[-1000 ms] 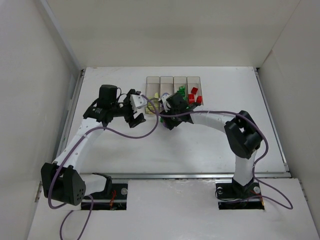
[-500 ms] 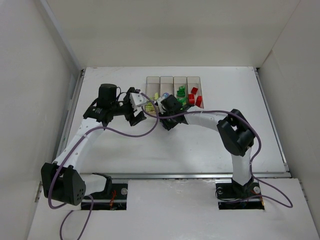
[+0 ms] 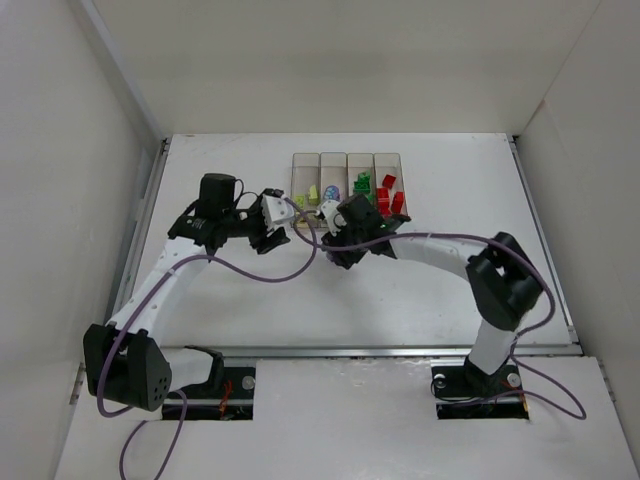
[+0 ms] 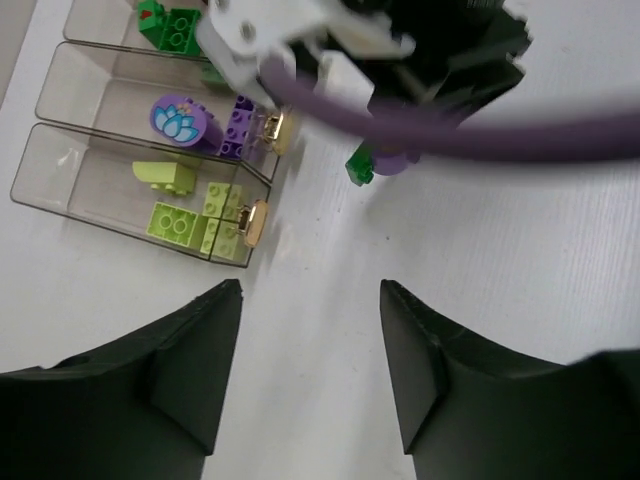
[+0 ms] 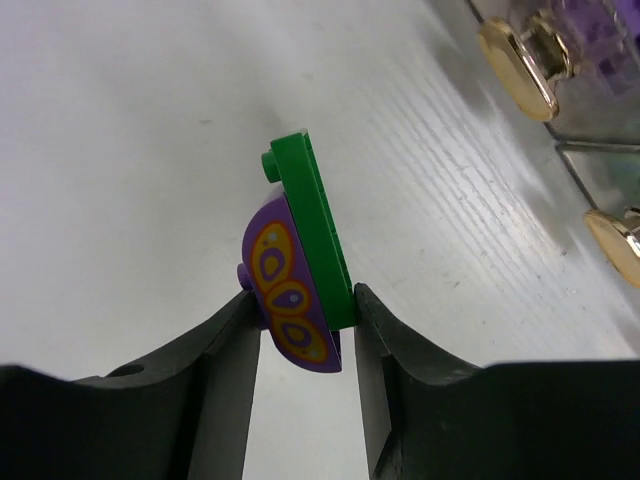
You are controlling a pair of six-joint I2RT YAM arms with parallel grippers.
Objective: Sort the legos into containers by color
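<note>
One green-purple lego [image 5: 295, 285] clamped in right jaws | left jaws spread, empty

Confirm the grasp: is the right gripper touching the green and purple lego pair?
Touching. Right wrist view: the right gripper clamps the purple lego on one side, the green lego on the other.

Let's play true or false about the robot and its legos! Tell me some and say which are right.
1. The right pincer grips a green piece and a purple piece pressed together. True.
2. The left pincer holds a red brick. False: it is open, with nothing between its fingers.
3. The red bricks lie in the rightmost bin. True.
4. The flower brick lies on the table. False: it lies inside a clear bin.
</note>
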